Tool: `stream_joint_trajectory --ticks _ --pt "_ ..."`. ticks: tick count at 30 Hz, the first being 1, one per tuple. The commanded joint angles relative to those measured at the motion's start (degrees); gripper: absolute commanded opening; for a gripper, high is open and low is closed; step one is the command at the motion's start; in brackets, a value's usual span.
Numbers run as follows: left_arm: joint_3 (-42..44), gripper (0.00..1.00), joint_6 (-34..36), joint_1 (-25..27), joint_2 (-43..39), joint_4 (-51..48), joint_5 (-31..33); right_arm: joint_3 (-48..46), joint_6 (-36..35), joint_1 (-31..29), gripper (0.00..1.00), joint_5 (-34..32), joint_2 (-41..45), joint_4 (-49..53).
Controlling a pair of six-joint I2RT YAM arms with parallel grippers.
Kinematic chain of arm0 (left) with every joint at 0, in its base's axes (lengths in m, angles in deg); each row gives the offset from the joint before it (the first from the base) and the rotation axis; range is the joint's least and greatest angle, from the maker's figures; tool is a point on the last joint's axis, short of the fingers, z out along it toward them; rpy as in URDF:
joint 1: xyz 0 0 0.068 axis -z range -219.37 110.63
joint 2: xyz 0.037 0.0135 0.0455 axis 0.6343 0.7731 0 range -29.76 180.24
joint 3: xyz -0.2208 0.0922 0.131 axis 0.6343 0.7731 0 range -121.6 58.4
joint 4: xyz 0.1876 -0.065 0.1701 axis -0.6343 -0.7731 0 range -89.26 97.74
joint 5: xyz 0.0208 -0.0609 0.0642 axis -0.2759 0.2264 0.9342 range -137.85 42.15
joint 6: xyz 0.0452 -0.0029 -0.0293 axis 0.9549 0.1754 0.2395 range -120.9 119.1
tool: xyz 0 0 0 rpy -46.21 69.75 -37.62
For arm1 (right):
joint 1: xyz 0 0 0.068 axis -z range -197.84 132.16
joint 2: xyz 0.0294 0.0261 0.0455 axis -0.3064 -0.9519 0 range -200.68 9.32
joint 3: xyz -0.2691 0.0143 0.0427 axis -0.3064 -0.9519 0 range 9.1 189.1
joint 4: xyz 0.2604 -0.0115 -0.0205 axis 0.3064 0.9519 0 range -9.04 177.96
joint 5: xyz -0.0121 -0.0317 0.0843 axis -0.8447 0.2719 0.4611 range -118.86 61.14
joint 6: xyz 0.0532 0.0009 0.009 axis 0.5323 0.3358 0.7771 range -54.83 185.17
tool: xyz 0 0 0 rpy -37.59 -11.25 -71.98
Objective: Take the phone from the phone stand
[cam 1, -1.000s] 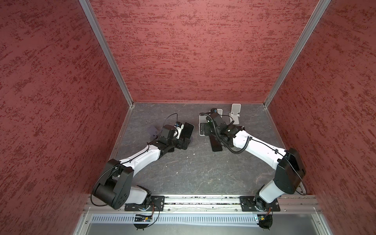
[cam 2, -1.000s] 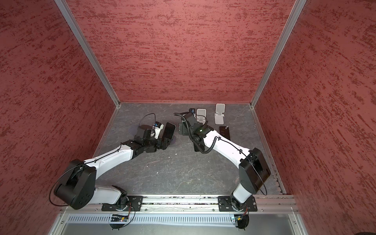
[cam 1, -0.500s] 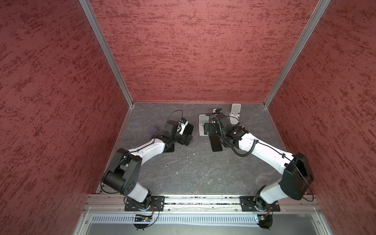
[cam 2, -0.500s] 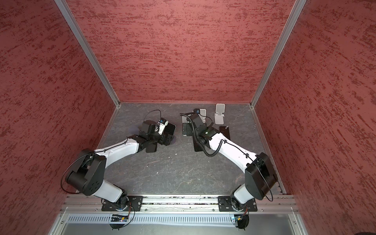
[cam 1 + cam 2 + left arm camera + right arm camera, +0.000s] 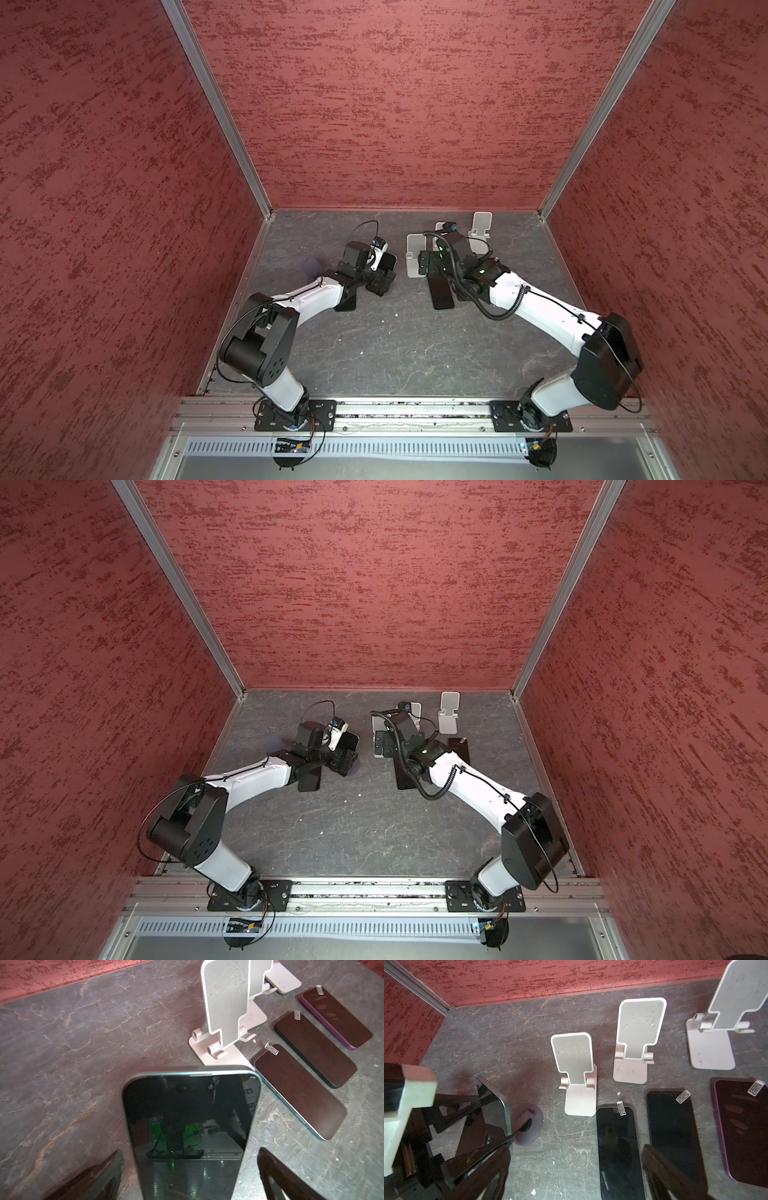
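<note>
Comparing with a second ago, I see the left arm's elbow has swung in from the side wall and folded higher, while the left gripper point(image 5: 190, 1153) has stayed at the phone point(image 5: 187, 1126). That phone has not shifted: it stands nearly upright against the round purple phone stand point(image 5: 529, 1126), left of the middle of the table point(image 5: 395, 353). The gripper's fingers point(image 5: 93, 1176) are spread wide on either side of the screen, with gaps showing on both sides, so nothing is clamped. The right arm has crept a little toward the right wall. The right gripper point(image 5: 577, 1148) is likewise spread wide, hovering over a teal-edged phone point(image 5: 618, 1147) lying flat. Beside that lie a black phone point(image 5: 672, 1136) and a purple phone point(image 5: 745, 1130), in front of a row of three white folding stands point(image 5: 640, 1028). From the right wrist view, the left gripper's body hides the standing phone's lower end.
</note>
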Motion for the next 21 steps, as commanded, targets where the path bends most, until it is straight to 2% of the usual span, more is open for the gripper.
stream_joint_trajectory --ticks 1,6,21 --pt "-1.14 1.0 1.51 1.55 1.18 -0.15 4.8 -0.11 -0.19 0.47 0.99 0.95 0.12 -1.41" --pt "-0.96 1.0 1.26 1.94 1.62 0.03 5.92 0.17 -0.15 0.56 0.99 1.24 -0.53 -1.59" --pt "-1.56 1.0 0.91 1.23 3.03 -0.5 3.22 1.39 0.03 0.63 0.99 1.06 -2.29 -1.08"
